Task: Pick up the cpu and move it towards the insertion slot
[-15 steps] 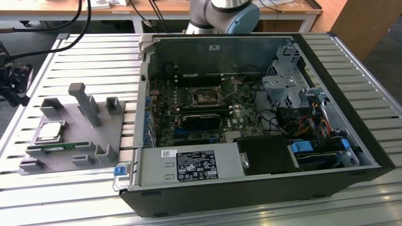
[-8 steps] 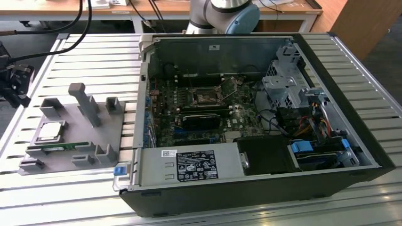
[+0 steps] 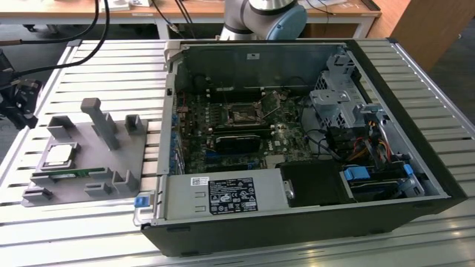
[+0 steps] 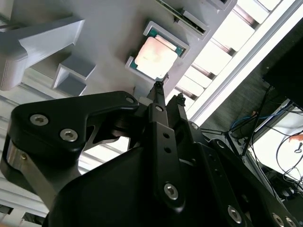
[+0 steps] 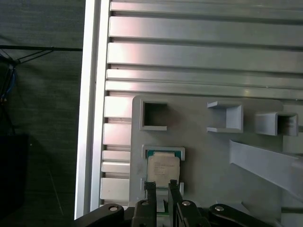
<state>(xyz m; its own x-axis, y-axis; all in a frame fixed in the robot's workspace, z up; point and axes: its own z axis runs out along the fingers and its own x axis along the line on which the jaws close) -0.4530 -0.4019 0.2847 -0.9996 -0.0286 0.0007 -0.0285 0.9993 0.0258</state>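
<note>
- In the exterior view the cpu (image 3: 59, 154) lies in a tray (image 3: 89, 149) pocket at the tabletop's (image 3: 74, 233) left; the slot (image 3: 243, 115) sits inside the open case (image 3: 222, 236), well apart.
- In both wrist views the gripper (image 5: 161, 190) (image 4: 169, 92) hovers over the cpu's edge, fingers narrowly apart, holding nothing.

Cpu (image 5: 163, 168): one edge hidden behind the gripper (image 5: 161, 184) in the first wrist view. Gripper body cut off by the picture's edge. Exterior view: arm (image 3: 263, 16) cut off at the far side; insertion slot (image 3: 242, 115) interior too small to tell.
</note>
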